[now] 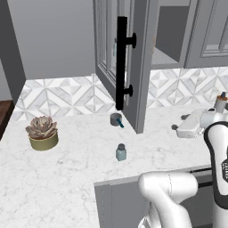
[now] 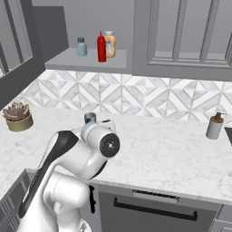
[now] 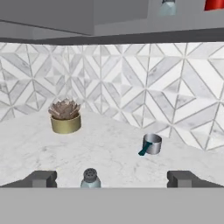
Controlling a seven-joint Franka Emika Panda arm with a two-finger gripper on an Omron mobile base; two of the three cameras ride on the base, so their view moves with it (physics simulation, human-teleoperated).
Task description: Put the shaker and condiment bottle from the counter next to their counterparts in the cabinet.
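Note:
The shaker, a squat pale blue-grey jar with a grey cap, stands on the marble counter near its front edge. My gripper hovers to its right, apart from it, open and empty. In the hand view the shaker sits low between the spread fingertips, left of centre. The cabinet door is swung open. On the cabinet shelf a red condiment bottle stands between a second pale shaker and an orange bottle.
A small grey cup with a blue handle sits by the open door's lower edge. A potted succulent stands at the left. A brown-topped soap bottle is far right. My own arm hides the counter's front in the right base view.

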